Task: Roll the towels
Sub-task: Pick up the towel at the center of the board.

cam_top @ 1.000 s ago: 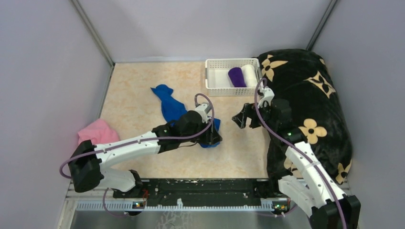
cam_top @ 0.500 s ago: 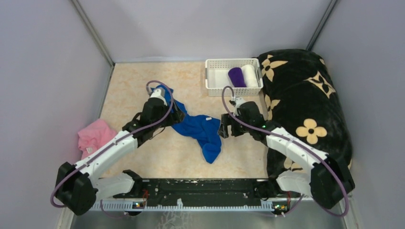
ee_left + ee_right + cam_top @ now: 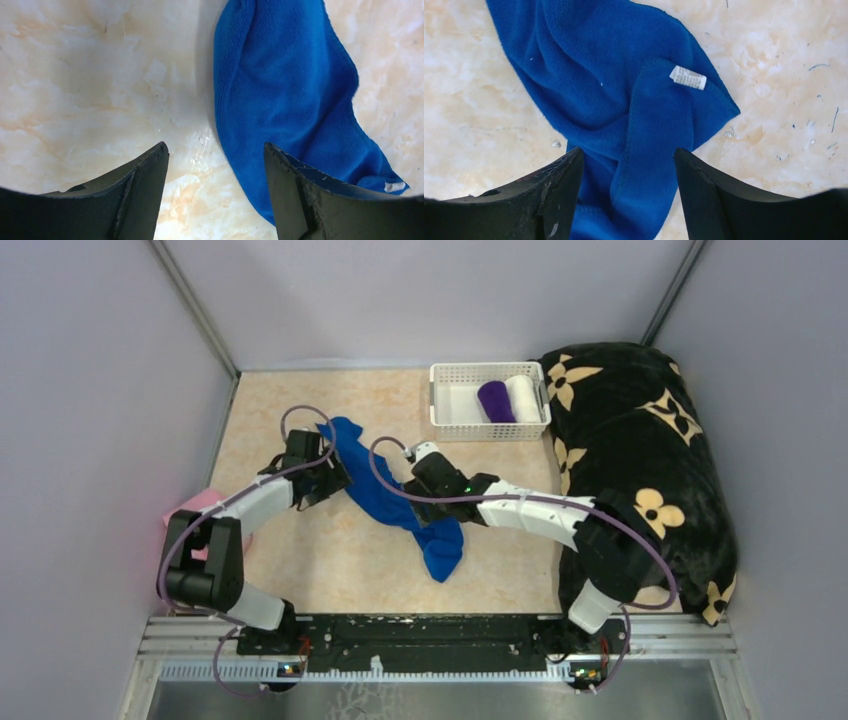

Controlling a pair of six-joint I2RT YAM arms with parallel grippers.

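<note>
Both grippers, left (image 3: 215, 155) and right (image 3: 626, 160), hover spread over the rumpled blue towel (image 3: 400, 502); grabbing bunched folds risks a lopsided roll.

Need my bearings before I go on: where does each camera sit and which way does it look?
Top external: above and behind the bases, looking down on both arms, basket and blue towel.
Left wrist: faces down; open left gripper over the towel's edge.
Right wrist: faces down; open right gripper over the towel's tag.
All three share the blue towel.
</note>
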